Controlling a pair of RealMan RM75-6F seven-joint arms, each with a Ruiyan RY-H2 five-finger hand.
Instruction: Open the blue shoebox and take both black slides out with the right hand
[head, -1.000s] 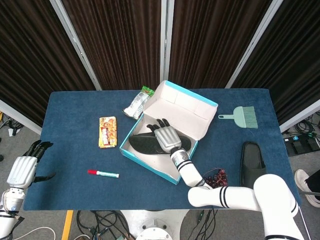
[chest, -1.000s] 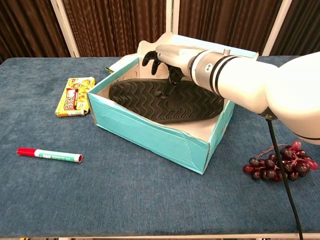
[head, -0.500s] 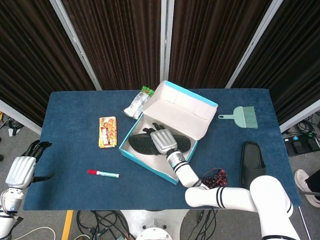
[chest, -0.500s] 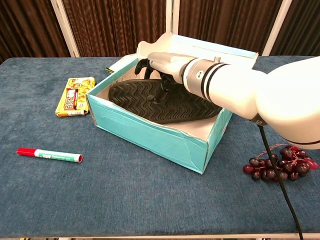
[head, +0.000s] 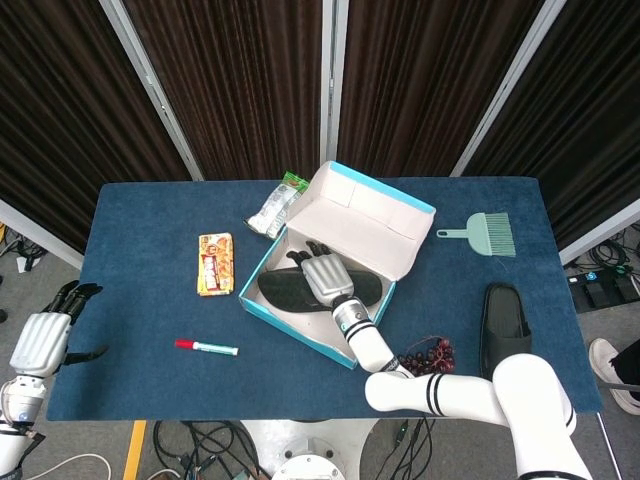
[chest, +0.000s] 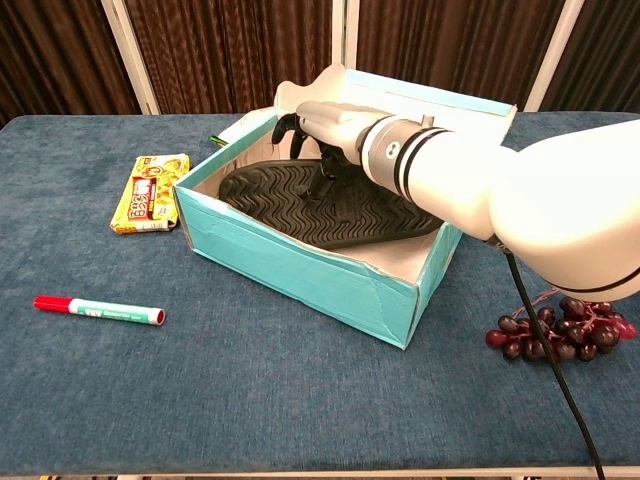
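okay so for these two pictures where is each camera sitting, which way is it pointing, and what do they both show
Head view: sits high above the table's near edge, looking steeply down on the whole table; shows the right robot hand and its arm, plus the left robot hand off the table's corner.
Chest view: sits low at the near edge, looking forward across the tabletop; shows only the right robot hand and its white forearm.
Shared: the blue shoebox, the black slide inside it, red marker, snack packet, grapes.
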